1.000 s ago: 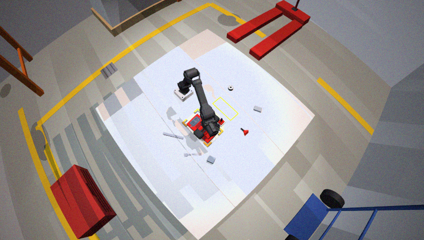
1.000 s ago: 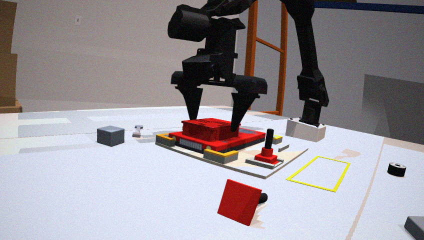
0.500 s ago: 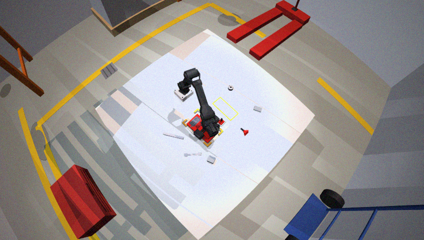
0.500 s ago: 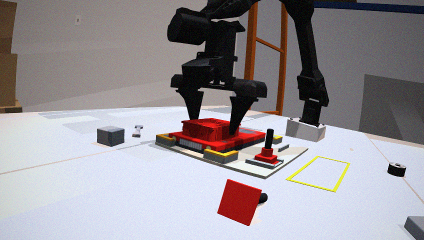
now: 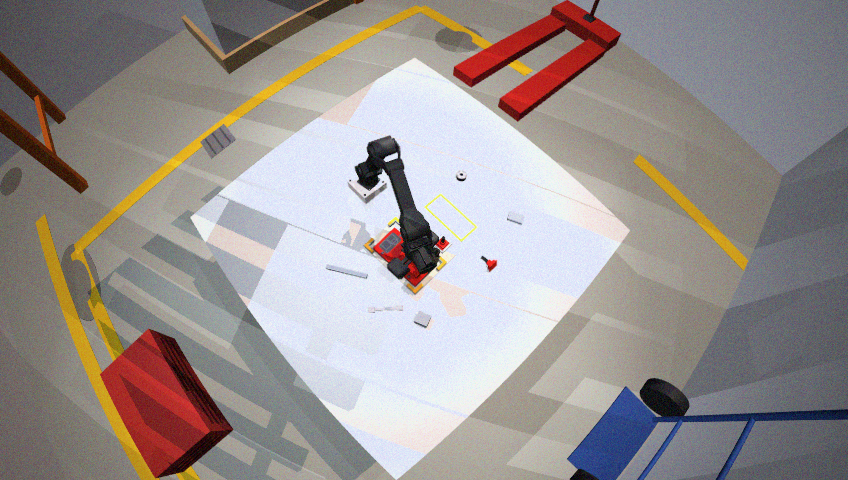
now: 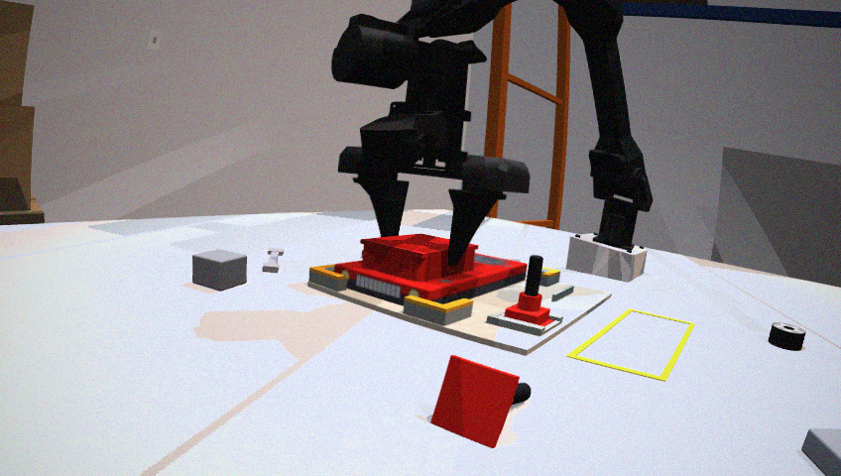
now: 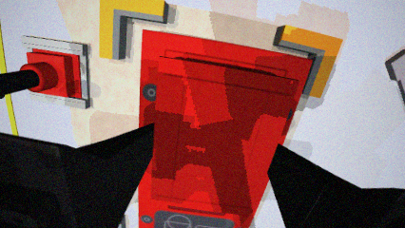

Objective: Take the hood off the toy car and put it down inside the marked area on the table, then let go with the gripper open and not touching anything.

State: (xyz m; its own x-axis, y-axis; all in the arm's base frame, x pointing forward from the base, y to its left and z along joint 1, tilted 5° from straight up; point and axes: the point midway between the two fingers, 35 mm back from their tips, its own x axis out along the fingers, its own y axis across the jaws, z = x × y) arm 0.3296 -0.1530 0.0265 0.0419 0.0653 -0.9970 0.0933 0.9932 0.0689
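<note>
The red toy car sits on a beige board between yellow corner blocks. Its hood is the raised red block on top. My gripper reaches straight down over the car and is shut on the hood, one finger on each side. The hood rests on the car. The marked area, a yellow rectangle, lies on the table to the right of the board, apart from the car.
A red clamp with a black lever stands on the board beside the car. A red wedge, a grey cube, a black ring and a grey block lie around.
</note>
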